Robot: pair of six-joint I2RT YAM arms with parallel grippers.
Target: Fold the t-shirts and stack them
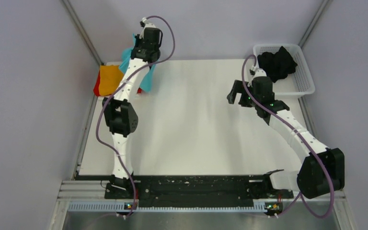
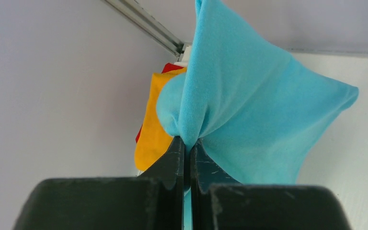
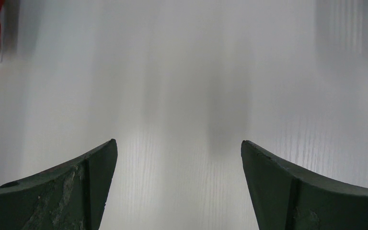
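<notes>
My left arm (image 1: 124, 91) stretches up toward the far-left corner, with the left gripper (image 2: 188, 143) clamped on the turquoise t-shirt (image 2: 249, 105). My right arm (image 1: 292, 132) is bent and leans inward, the right gripper (image 3: 178, 146) spread wide.

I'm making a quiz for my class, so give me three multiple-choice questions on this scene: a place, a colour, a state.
1. Where is the black shirt? A in the white basket; B at the near edge; C on the floor.
2. What colour cloth does the left tool pinch? A red; B turquoise; C black.
3. The right tool is: A shut on cloth; B open, empty; C unseen.
Answers: A, it lies in the basket; B, the turquoise shirt bunches at its tips; B, fingers wide apart.
</notes>
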